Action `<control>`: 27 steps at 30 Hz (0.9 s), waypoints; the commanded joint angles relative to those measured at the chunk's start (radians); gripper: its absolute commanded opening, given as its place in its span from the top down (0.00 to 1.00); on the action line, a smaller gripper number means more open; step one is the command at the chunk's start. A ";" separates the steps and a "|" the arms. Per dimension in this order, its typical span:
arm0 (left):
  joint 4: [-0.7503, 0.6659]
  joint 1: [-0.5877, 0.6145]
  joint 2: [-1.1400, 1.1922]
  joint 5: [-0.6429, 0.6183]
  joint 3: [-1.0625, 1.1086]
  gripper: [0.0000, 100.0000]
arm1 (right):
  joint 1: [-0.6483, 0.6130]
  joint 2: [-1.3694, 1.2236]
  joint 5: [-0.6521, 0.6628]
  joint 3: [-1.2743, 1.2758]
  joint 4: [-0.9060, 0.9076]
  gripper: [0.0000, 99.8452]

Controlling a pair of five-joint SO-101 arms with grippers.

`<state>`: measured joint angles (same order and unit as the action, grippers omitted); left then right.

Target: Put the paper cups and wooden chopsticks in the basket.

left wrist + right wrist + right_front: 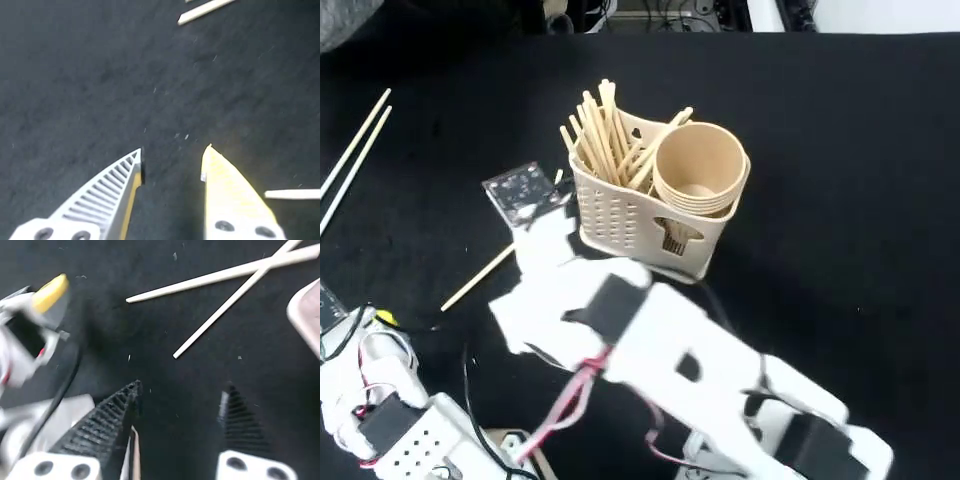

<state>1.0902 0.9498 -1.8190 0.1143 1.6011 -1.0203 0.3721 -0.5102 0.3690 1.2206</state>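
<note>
The cream basket [620, 215] stands mid-table, holding a bundle of wooden chopsticks [610, 135] and stacked paper cups [700, 170]. Two chopsticks [355, 155] lie at the far left. Another chopstick [478, 276] pokes out from under the right arm [650, 340]. My right gripper [182, 386] is open, hovering over the black cloth just short of two crossed chopsticks [215, 276]; a basket corner [306, 315] shows beside them. My left gripper [174, 150] is open and empty above the cloth, with one chopstick end [205, 10] ahead of it and another [292, 194] beside its yellow finger.
The left arm [380, 400] sits at the table's near left corner, and its yellow fingertip [49, 292] shows close to the right gripper. Cables [560, 405] trail under the right arm. Black cloth [840, 200] covers the table to the right of the basket.
</note>
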 commanded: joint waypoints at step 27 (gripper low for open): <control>-0.014 -0.013 -0.005 0.153 0.097 0.79 | 0.244 -1.001 -0.508 -0.831 -0.084 0.65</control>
<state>1.0902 0.9452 -1.8174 0.2570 1.6794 -0.8117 -0.5869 -1.0134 -0.3445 1.1193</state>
